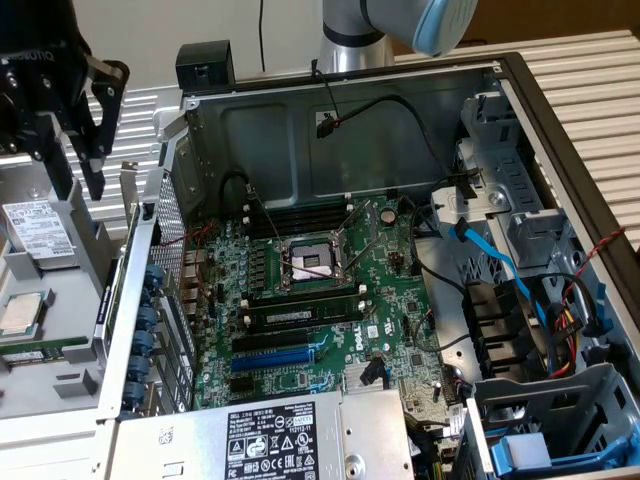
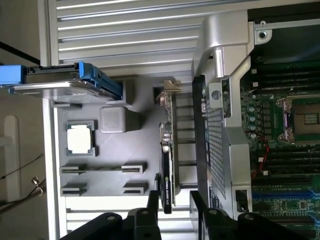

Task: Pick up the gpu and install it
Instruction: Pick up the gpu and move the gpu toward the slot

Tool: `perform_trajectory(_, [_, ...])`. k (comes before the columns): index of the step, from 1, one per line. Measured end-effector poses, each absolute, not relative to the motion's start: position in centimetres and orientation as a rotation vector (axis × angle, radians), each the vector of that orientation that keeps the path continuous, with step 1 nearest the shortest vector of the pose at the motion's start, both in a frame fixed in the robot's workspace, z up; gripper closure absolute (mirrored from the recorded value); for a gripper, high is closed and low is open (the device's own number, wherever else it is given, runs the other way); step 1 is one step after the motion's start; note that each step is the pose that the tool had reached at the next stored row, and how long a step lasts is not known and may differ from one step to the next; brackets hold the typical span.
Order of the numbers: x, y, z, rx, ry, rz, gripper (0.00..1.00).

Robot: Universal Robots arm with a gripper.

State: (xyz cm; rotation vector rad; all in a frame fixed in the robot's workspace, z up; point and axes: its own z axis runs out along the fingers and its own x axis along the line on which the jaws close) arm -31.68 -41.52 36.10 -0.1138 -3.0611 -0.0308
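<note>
The gpu [image 2: 167, 150] stands on edge in a slot of the grey parts tray [image 2: 145, 130], just outside the computer case's rear wall [image 2: 212, 145]. It is a thin green board with a black cooler and a silver bracket at its far end. My gripper [image 2: 172, 196] is open, and its black fingers [image 2: 151, 202] hover above the near end of the card without touching it. In the exterior view my gripper [image 1: 78, 178] hangs over the tray [image 1: 60, 330] at the exterior view's left, outside the case.
The open case holds the large green motherboard [image 1: 330, 290] with its blue slot [image 1: 285, 355], memory sticks [image 1: 300, 312], cables and a silver power supply [image 1: 270, 435]. The tray also carries a processor chip [image 2: 81, 138], a grey block [image 2: 114, 119] and a blue-framed drive [image 2: 65, 80].
</note>
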Motion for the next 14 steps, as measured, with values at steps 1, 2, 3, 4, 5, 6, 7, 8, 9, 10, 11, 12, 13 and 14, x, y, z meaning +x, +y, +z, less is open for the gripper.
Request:
perform_trajectory(1, [-31.7, -41.5, 35.9, -0.114, -3.061, -0.031, 0.62])
perform_trajectory(2, [-31.7, -41.5, 35.7, -0.114, -3.061, -0.031, 0.62])
perform_trajectory(3, [-31.8, -41.5, 35.5, -0.114, -3.061, -0.03, 0.62])
perform_trajectory(4, [-31.8, -41.5, 35.4, -0.114, -3.061, -0.03, 0.62])
perform_trajectory(5, [-31.8, -41.5, 35.2, -0.114, -3.061, -0.03, 0.62])
perform_trajectory(6, [-31.9, -41.5, 35.0, -0.114, -3.061, -0.03, 0.62])
perform_trajectory(7, [-31.9, -41.6, 34.8, -0.114, -3.061, -0.03, 0.62])
perform_trajectory(8, [-32.0, -41.6, 34.6, -0.114, -3.061, -0.029, 0.62])
perform_trajectory(9, [-32.0, -41.6, 34.5, -0.114, -3.061, -0.029, 0.62])
perform_trajectory(10, [-32.0, -41.6, 34.3, -0.114, -3.061, -0.028, 0.62])
perform_trajectory(11, [-32.1, -41.6, 34.1, -0.114, -3.061, -0.027, 0.62])
perform_trajectory(12, [-32.1, -41.6, 33.9, -0.114, -3.061, -0.026, 0.6])
perform_trajectory(13, [-32.1, -41.6, 33.8, -0.114, -3.061, -0.024, 0.6])
perform_trajectory(14, [-32.1, -41.6, 33.8, -0.114, -3.061, -0.02, 0.6])
